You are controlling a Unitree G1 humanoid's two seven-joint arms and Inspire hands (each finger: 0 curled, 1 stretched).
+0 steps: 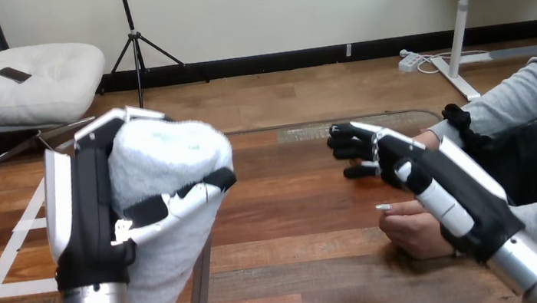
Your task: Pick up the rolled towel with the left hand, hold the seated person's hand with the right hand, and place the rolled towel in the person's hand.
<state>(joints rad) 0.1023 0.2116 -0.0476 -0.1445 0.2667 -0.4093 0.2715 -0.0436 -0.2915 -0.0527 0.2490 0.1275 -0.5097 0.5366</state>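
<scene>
Left hand [88, 220] raised, clamped round rolled towel [162, 161]; right hand [447, 184] outstretched over person's hand [412, 233], grip unclear.

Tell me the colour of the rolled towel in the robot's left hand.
White; the rolled towel shows best in the head view.

- The head camera sat above the wooden table [303, 271] and faced forward and down across it.
- The left arm crossed the bottom edge at the view's left. The left hand [88, 220], with the rolled towel [165, 156], stood close to the lens.
- The right arm crossed the lower right corner. The right hand [439, 184] lay farther out over the table.
- The person's hand [414, 230] showed at the view's right side, just beside the right hand.
</scene>
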